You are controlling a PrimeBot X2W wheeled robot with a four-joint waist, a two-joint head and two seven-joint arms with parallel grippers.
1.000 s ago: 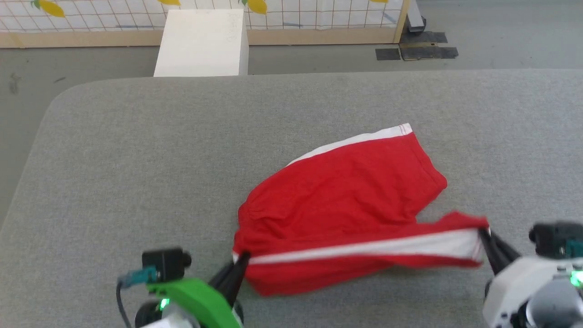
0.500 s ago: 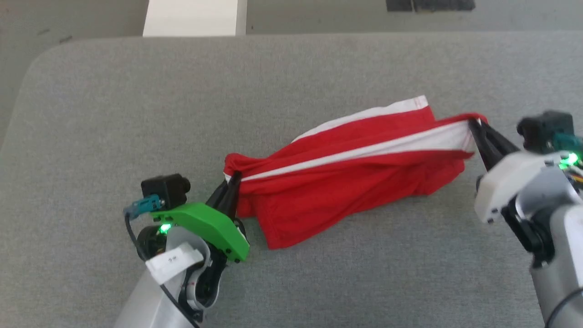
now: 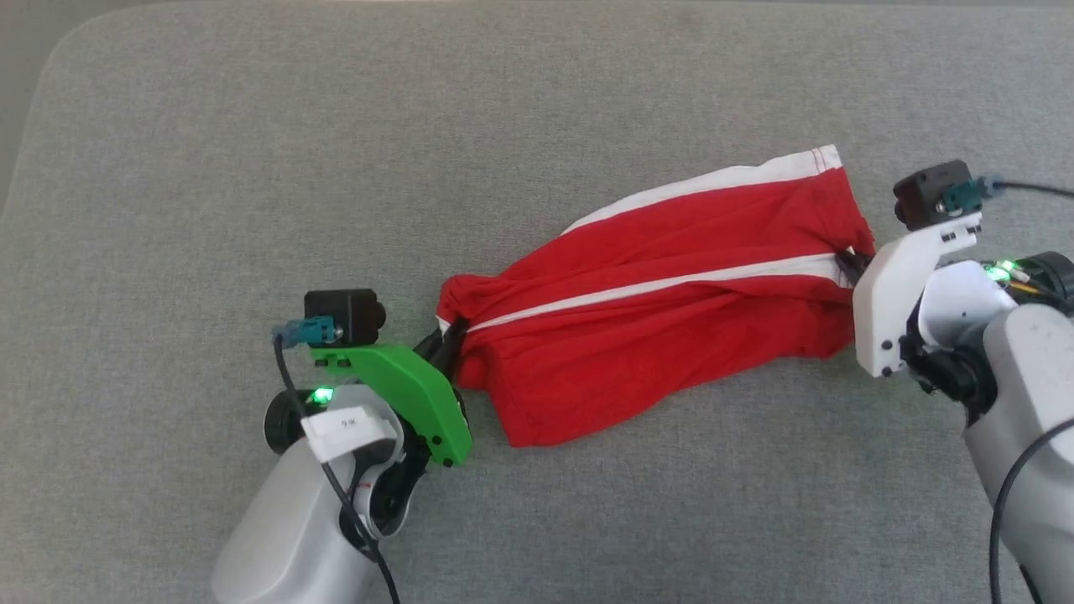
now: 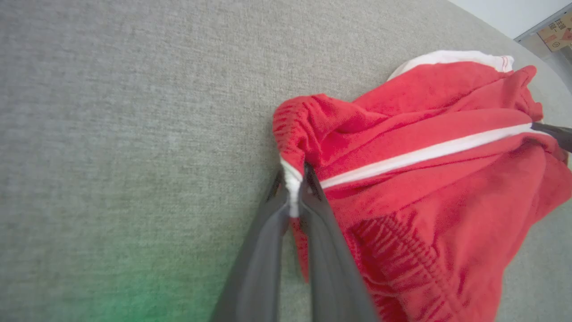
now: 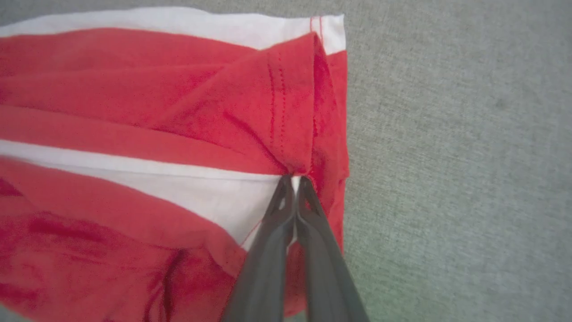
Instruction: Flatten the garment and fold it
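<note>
We see the garment (image 3: 663,335), small, soft and bright red, lying on the grey cloth surface (image 3: 252,168) a little right of centre. It is stretched lengthwise from its near-left end to its far-right end. It is rumpled and partly folded over itself, not flat. A narrow white stripe (image 3: 663,291) runs straight along its length between the two gathered ends. A broader white band (image 3: 722,179) edges its far side. Its near edge spreads in loose wrinkles toward us.

One red garment (image 3: 671,352), two grippers, the left gripper (image 3: 451,335) and right gripper (image 3: 846,261), one grey table (image 3: 252,168)
</note>
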